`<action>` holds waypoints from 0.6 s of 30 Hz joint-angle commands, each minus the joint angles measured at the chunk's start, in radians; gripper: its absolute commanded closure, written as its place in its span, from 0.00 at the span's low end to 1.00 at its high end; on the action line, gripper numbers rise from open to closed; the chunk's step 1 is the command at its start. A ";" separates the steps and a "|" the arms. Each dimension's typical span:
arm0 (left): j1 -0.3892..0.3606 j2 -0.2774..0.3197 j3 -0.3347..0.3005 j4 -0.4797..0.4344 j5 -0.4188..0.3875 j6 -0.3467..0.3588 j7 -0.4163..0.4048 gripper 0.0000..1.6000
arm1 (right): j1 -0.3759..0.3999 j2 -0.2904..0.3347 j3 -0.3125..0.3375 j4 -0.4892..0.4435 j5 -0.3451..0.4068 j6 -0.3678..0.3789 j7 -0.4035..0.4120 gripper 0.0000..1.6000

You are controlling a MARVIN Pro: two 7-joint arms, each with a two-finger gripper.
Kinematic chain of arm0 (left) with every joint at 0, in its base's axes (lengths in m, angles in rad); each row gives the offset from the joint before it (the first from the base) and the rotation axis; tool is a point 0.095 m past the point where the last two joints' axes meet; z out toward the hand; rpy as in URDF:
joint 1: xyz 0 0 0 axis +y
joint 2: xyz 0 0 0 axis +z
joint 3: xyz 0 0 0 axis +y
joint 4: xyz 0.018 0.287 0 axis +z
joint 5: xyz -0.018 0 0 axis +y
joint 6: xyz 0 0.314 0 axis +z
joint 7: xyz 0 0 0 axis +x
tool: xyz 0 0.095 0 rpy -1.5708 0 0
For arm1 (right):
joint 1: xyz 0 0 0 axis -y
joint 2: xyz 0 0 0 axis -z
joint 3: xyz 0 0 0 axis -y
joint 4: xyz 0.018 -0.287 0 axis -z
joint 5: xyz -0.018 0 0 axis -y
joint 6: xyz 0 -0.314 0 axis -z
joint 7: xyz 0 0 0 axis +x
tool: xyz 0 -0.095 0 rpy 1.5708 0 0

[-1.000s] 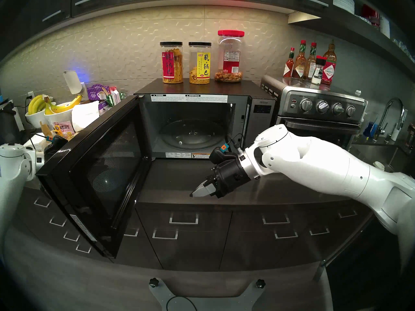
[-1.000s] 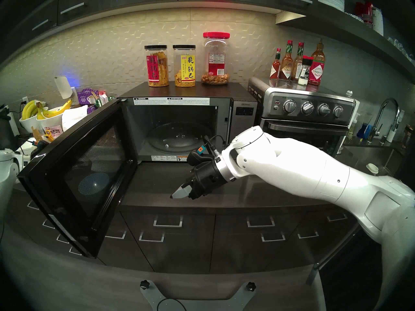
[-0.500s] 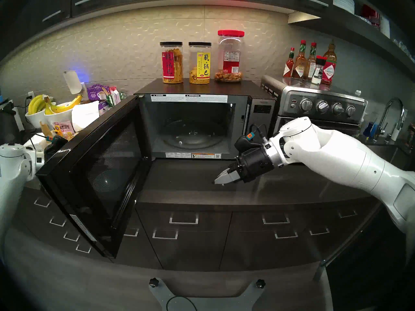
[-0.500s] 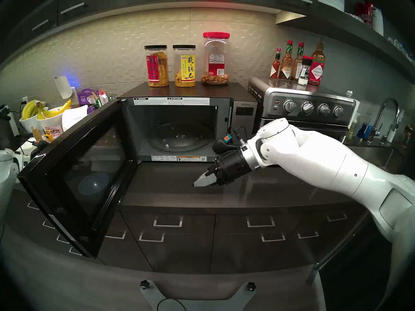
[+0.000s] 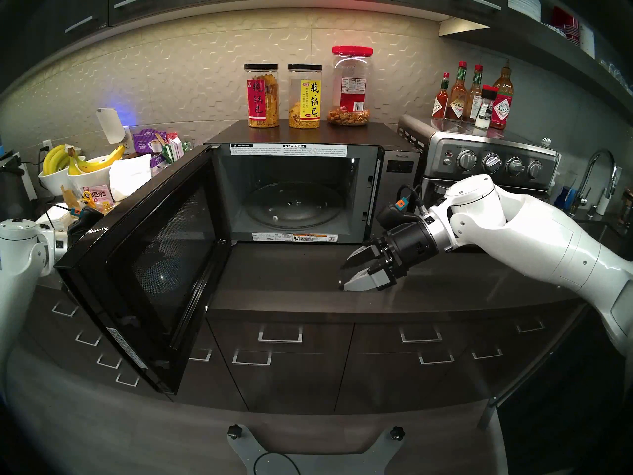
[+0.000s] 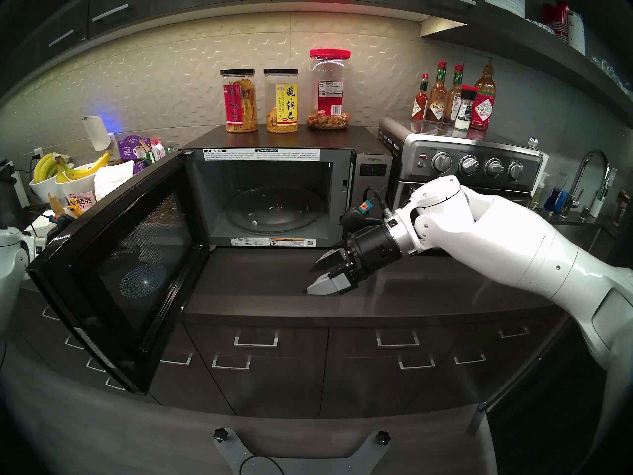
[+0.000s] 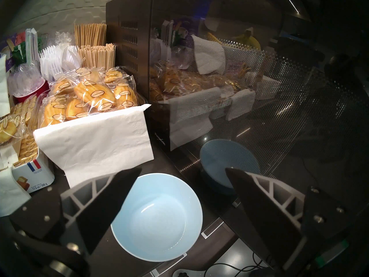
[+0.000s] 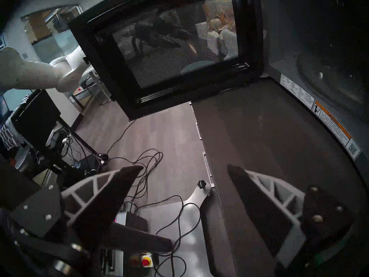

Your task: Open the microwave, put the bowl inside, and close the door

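Below left end effector point(image 7: 183, 170), bowl point(image 7: 157, 216)

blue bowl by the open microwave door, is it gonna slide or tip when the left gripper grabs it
The bowl looks like thin, smooth plastic and is empty, so it is probably light and may skid on the dark counter if nudged. Its wide, shallow shape should resist tipping. The glossy rim could slip between the left gripper fingers, which stand open above it.

Three jars point(image 5: 305, 95) on the microwave point(image 5: 308, 135), toaster oven point(image 5: 486, 162) to its right (bowl point(image 7: 157, 216) behind door point(image 5: 150, 258))
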 commanded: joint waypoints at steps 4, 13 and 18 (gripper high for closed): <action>-0.005 0.004 -0.016 -0.006 -0.002 0.001 0.001 0.00 | -0.016 0.035 0.042 -0.011 0.047 -0.051 -0.031 0.00; -0.005 0.004 -0.016 -0.006 -0.002 0.001 0.001 0.00 | -0.055 0.048 0.063 -0.055 0.088 -0.073 -0.151 0.00; -0.005 0.004 -0.016 -0.006 -0.002 0.001 0.001 0.00 | -0.090 0.063 0.082 -0.090 0.127 -0.107 -0.238 0.00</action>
